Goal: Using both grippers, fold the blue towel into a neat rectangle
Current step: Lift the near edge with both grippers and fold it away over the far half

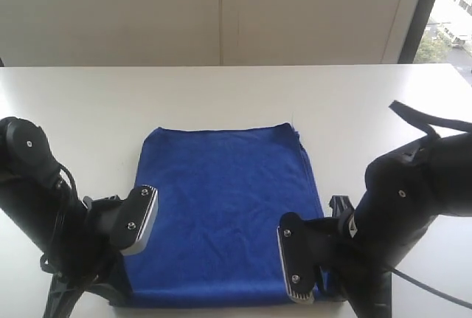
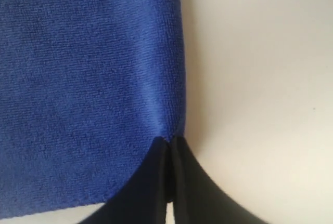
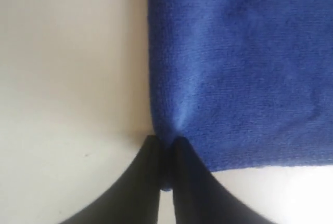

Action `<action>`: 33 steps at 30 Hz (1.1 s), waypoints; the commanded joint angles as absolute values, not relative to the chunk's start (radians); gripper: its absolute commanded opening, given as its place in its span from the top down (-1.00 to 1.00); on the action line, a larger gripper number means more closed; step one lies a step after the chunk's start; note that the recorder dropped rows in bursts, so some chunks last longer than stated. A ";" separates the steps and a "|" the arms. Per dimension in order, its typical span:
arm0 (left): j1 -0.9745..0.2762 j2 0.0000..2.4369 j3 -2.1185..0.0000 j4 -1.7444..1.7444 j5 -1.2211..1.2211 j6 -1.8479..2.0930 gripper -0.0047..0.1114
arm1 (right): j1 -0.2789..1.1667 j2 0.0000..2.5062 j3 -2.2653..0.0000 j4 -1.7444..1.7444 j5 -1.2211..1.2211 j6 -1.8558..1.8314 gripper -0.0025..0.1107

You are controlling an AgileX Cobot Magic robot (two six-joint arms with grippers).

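Observation:
The blue towel (image 1: 225, 200) lies spread flat on the white table (image 1: 354, 104), roughly square, with a loose thread at its far right corner. My left gripper (image 2: 170, 142) is shut on the towel (image 2: 78, 78) at its side hem near the near left corner. My right gripper (image 3: 165, 142) is shut on the towel (image 3: 244, 68) at the opposite side hem near the near right corner, and a bit of blue cloth shows between its jaws. In the exterior view both black arms reach in low at the towel's near corners, and the fingertips are hidden there.
The left arm (image 1: 44, 200) and the right arm (image 1: 413, 192) flank the towel at the table's near edge. A wall stands behind the table's far edge, with a window (image 1: 450, 8) at the far right.

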State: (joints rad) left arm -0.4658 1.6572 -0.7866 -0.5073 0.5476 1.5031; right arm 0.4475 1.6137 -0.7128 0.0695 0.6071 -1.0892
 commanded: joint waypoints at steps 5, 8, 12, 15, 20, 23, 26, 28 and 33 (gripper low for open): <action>-0.473 1.558 -0.779 -0.444 0.677 1.335 0.92 | 0.436 1.493 -0.707 0.078 0.723 -1.034 0.96; -0.473 1.503 -0.779 -0.416 0.684 1.290 0.92 | 0.436 1.449 -0.707 0.080 0.737 -0.939 0.96; -0.473 1.450 -0.779 -0.390 0.565 1.289 0.92 | 0.436 1.399 -0.708 0.080 0.673 -0.908 0.96; -0.471 1.443 -0.779 -0.390 0.431 1.281 0.92 | 0.436 1.381 -0.708 0.067 0.546 -0.817 0.96; -0.471 1.445 -0.779 -0.390 0.198 1.279 0.92 | 0.436 1.383 -0.713 -0.066 0.374 -0.647 0.96; -0.471 1.445 -0.781 -0.392 0.102 1.277 0.92 | 0.436 1.396 -0.736 -0.181 0.355 -0.498 0.96; -0.471 1.445 -0.781 -0.392 0.060 1.277 0.92 | 0.436 1.424 -0.755 -0.309 0.357 -0.311 0.96; -0.471 1.445 -0.781 -0.392 0.051 1.277 0.92 | 0.436 1.441 -0.771 -0.390 0.352 -0.221 0.96; -0.471 1.480 -0.781 -0.392 0.019 1.277 0.92 | 0.436 1.497 -0.808 -0.546 0.348 -0.059 0.96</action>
